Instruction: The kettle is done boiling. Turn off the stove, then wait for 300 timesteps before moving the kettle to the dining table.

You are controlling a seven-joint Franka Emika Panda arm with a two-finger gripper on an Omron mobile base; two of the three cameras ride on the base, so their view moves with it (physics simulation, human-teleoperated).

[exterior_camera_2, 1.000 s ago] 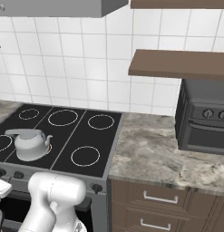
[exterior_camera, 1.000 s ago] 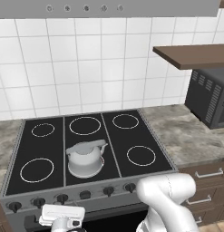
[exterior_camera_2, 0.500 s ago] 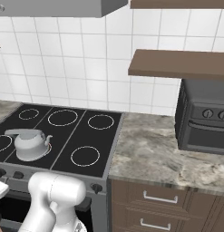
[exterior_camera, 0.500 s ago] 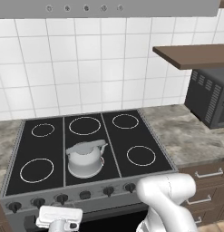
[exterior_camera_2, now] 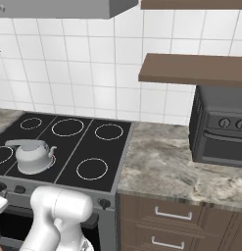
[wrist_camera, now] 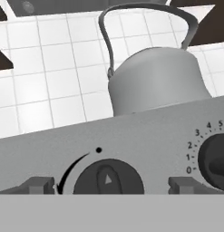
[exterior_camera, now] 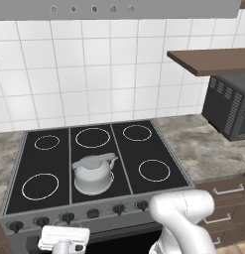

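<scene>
Grey kettle (exterior_camera: 92,174) sits on stove (exterior_camera: 144,149); gripper (wrist_camera: 111,183) spread wide around knob (wrist_camera: 108,177) risks slipping off-centre

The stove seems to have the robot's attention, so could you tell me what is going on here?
The arm has lowered its open pincer to the front panel of the stove, lined up on one black knob without gripping it. The kettle sits untouched on a front burner, right behind that knob.

Matt pale metal kettle (exterior_camera: 93,174), glossy black glass stove (exterior_camera: 139,154) with brushed steel front, veined marble counter (exterior_camera_2: 166,164), glazed white tiles (exterior_camera: 104,84)
</scene>
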